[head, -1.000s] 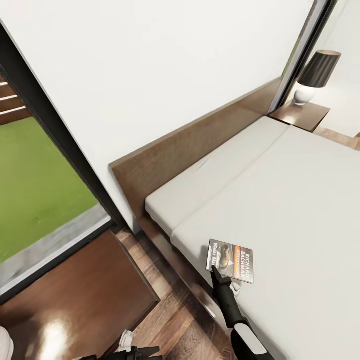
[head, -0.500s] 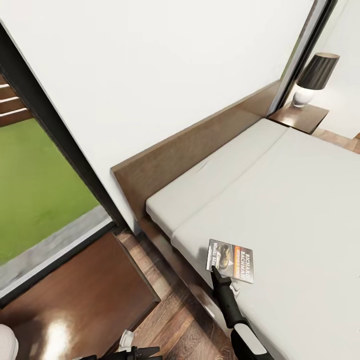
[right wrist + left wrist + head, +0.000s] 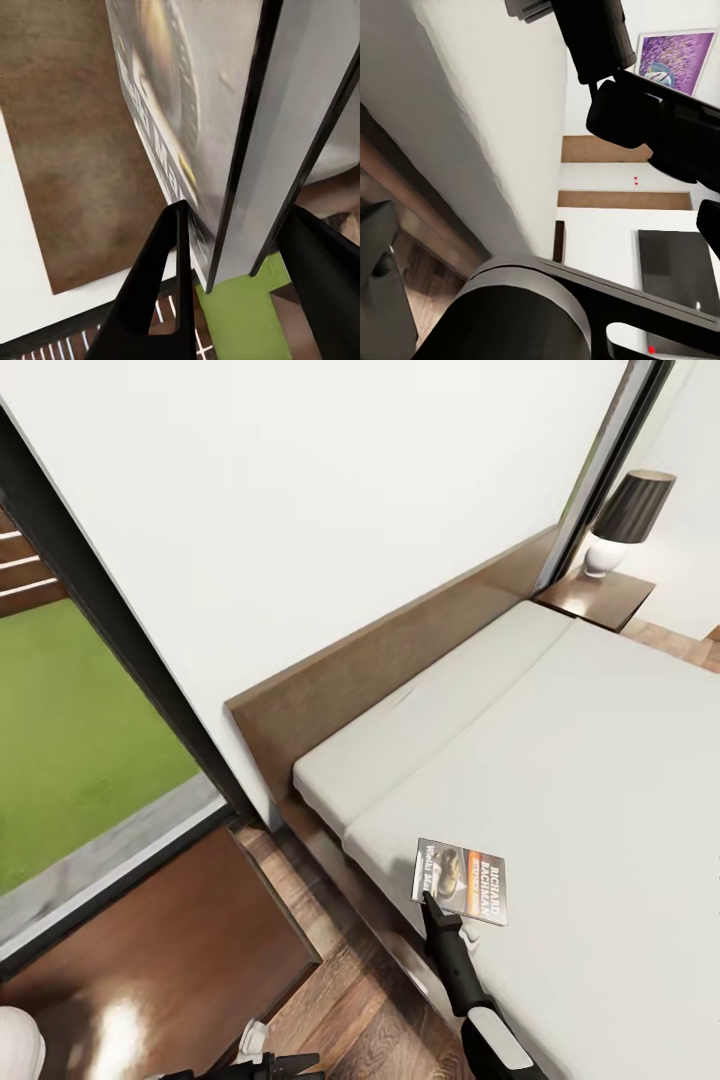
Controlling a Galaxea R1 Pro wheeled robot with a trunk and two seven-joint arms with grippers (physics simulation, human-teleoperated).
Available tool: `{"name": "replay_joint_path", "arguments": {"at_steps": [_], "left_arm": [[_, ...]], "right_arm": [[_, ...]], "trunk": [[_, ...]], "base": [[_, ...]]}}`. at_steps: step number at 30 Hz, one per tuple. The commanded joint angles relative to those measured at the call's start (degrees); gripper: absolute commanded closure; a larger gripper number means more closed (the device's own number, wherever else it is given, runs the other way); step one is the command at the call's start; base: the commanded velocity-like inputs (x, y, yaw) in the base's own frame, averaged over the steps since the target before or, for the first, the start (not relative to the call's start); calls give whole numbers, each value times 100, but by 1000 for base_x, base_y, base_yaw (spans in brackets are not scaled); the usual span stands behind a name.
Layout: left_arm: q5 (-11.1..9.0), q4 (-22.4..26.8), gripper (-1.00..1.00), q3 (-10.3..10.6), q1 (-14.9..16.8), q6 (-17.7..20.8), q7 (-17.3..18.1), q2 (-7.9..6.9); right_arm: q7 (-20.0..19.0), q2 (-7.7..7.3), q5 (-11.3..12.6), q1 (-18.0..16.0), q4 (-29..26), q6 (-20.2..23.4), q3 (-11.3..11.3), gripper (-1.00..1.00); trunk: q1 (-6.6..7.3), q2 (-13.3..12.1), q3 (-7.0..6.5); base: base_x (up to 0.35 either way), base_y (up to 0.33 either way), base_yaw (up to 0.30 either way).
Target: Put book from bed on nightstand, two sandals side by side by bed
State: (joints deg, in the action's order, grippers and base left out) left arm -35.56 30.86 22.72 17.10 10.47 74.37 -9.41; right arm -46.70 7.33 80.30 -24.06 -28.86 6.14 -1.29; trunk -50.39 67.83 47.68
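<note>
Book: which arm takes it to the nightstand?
Right. The right gripper is at the book's near edge on the bed, fingers either side of it in the wrist view. The left gripper sits low over the floor, away from the book.

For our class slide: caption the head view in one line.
Right gripper at the edge of the book on the bed, nightstand alongside.

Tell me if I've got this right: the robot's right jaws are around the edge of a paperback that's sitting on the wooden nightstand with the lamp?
Not quite. In the head view the paperback lies on the bed, near its edge. The right gripper does have its jaws around the edge, and the nightstand with the lamp is beyond the bed's far side.
</note>
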Motion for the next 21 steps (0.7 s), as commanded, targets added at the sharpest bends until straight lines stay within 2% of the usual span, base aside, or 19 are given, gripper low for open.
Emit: {"name": "replay_joint_path", "arguments": {"at_steps": [1, 7, 10, 13, 17, 18, 19, 21], "left_arm": [[-56, 3, -100, 39, 4, 60, 7, -8], [-56, 1, -100, 39, 4, 60, 0, -8], [-56, 0, -100, 39, 4, 60, -1, -4], [-56, 0, -100, 39, 4, 60, -1, 1], [-59, -1, -100, 39, 4, 60, -1, 14], [-58, -1, -100, 39, 4, 60, -1, 16], [-58, -1, -100, 39, 4, 60, -1, 16], [-57, -1, -100, 39, 4, 60, -1, 18]], "right_arm": [[-23, 4, 49, -2, 3, 55, -13, 100], [-40, 5, 46, -2, -66, 44, -7, 100], [-25, 6, 20, -2, -1042, 119, 2, 100], [-14, 3, -104, -2, -1425, 137, 66, 100], [-8, -3, -677, -2, -1630, 212, 295, 100], [-7, -17, -899, -2, -1649, 343, 344, 100], [-7, -27, -1022, -2, -1656, 447, 363, 100], [-6, -63, -1617, -2, -1673, 1093, 406, 100]], "trunk": [[22, -39, -15], [154, -280, -123], [220, -400, -177], [286, -521, -231], [374, -681, -302], [396, -721, -320], [418, -761, -338], [462, -841, -374]], "base": [[0, 0, 0], [0, 0, 0], [0, 0, 0], [0, 0, 0], [0, 0, 0], [0, 0, 0], [0, 0, 0], [0, 0, 0]]}}
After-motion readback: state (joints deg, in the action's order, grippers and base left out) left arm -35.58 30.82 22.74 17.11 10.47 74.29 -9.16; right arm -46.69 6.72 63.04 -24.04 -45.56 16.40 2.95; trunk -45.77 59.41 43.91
